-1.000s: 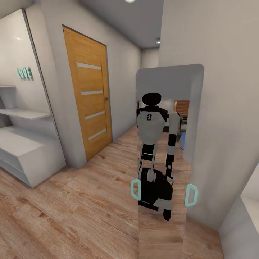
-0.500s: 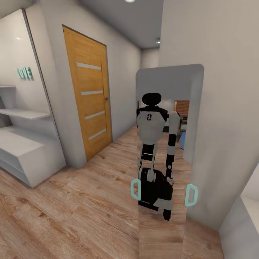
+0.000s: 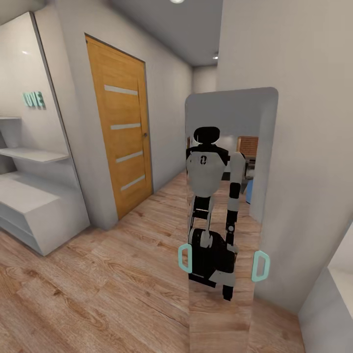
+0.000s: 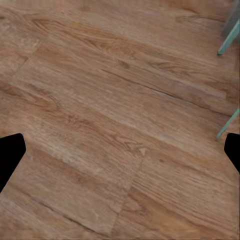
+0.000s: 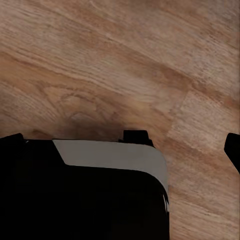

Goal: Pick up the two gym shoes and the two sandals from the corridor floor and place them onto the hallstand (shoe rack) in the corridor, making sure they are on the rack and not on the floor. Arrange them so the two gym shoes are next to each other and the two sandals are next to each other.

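The head view showed the hallstand (image 3: 34, 206) at nine o'clock; wrist views showed corridor floor (image 4: 120, 100), with both pincers' (image 4: 120, 155) (image 5: 120, 145) fingertips spread apart.

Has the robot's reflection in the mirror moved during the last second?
No. The reflection keeps its place against the mirror frame and the wooden door.

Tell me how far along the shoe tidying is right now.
Nothing looks done yet. The hallstand at the head view's left shows bare grey surfaces on the part in view, with no shoes on it. Nothing is in hand: the left tool is open over bare floor, and the right tool hangs over the floor by the robot's base. The robot faces a mirror. All four shoes remain to be found and placed.
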You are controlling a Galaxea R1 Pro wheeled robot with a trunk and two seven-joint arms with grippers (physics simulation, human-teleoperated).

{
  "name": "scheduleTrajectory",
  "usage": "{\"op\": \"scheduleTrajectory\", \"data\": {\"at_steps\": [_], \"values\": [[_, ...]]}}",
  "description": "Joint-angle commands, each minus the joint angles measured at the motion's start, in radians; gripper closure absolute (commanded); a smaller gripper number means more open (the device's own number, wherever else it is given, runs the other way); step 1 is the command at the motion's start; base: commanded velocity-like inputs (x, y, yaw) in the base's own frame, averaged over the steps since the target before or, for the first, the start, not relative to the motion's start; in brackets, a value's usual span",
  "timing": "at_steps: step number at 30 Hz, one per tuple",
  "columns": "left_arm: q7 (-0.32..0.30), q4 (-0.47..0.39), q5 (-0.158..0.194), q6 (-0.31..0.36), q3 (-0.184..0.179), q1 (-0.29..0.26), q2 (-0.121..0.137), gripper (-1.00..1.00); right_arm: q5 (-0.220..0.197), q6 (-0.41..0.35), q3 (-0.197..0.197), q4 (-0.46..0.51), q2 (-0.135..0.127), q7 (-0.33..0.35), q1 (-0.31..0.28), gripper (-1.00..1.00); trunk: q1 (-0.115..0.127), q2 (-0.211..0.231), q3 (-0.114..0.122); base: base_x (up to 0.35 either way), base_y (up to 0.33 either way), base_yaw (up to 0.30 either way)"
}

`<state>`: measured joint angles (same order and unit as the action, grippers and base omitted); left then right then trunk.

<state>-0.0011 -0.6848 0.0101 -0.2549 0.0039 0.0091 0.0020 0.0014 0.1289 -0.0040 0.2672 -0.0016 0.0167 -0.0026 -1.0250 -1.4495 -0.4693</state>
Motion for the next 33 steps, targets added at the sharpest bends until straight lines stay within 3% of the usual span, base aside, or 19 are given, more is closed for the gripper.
{"op": "scheduleTrajectory", "data": {"at_steps": [1,7,18,33], "values": [[0.000,0.014,0.003,-0.010,0.000,0.000,0.000,-1.00,0.000,0.003,0.000,0.000,0.000,0.002,0.000,-1.00,0.000,0.000,-0.001,0.000,0.000,0.000],[0.000,0.065,0.004,-0.025,-0.002,0.000,-0.001,-1.00,0.002,0.004,0.005,-0.002,0.000,0.001,0.000,-1.00,0.000,0.000,-0.003,0.000,0.000,0.073],[0.000,0.074,0.004,-0.027,-0.002,0.000,-0.002,-1.00,0.008,0.005,0.006,-0.008,0.000,0.000,0.000,-1.00,0.000,0.000,-0.015,0.014,-0.006,0.200],[0.000,0.075,0.005,-0.027,-0.002,0.000,-0.002,-1.00,0.009,0.005,0.006,-0.009,0.000,0.000,0.000,-1.00,0.000,0.000,-0.032,0.232,-0.197,0.209]]}}
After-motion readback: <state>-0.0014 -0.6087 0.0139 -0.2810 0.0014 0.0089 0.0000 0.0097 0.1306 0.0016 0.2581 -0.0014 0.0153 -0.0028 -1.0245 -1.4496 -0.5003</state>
